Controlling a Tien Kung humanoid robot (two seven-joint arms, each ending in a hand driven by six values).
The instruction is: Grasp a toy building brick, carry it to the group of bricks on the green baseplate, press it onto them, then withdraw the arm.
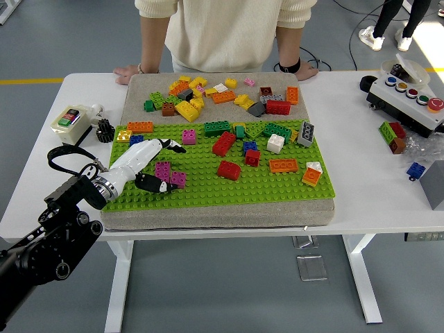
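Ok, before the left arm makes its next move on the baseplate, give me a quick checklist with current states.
1. Left hand position: over the green baseplate's left part, beside the magenta bricks. Ok.
2. Brick in the grasp: fingers look relaxed around the magenta bricks, with none clearly held. Cannot tell.
3. Magenta bricks seated on the baseplate: they appear flat, but stud engagement is not visible. Cannot tell.
4. Withdrawal path toward the lower left: only bare baseplate and the grey mat edge lie there. Ok.
5. Person's hands: resting on the table's far edge, away from the baseplate. Ok.
6. Right arm: not visible. Cannot tell.
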